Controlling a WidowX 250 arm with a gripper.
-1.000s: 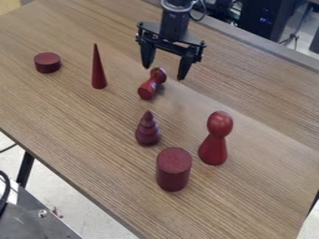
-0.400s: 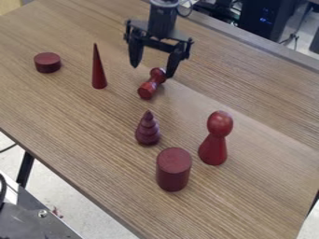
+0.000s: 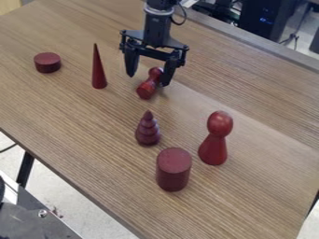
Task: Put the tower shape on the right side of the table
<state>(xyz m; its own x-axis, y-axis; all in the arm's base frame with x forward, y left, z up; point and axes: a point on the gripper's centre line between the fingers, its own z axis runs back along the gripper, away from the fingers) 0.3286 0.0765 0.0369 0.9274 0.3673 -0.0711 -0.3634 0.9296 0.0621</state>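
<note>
Okay, so the name's a bit vague, but I'm guessing the "tower shape" is the red piece with flared ends [image 3: 147, 88] lying on its side in the upper middle of the frame, since the gripper [image 3: 148, 81] hangs right around it. The ringed cone [image 3: 148, 131], upright near the middle of the frame, could pass for a tower too, so don't hold me to that.

Main thing is how they line up. Gripper's open, fingers spread, nothing clamped. The piece has its long axis running from upper right to lower left, steeper than it is wide, while the fingers are spread roughly left to right across it. That's a decent angle for a pinch, imo. It isn't centered though: the finger toward the right of the frame is right up by the piece, and the other has a good gap. Can't tell if that near finger is touching.

So I'd shift the gripper a touch toward the right of the frame, get low enough, then close on the narrow waist. Go in off-center and one finger could shove it or set it rolling. After that it still needs carrying to the right side of the table [image 3: 268, 158].
</note>
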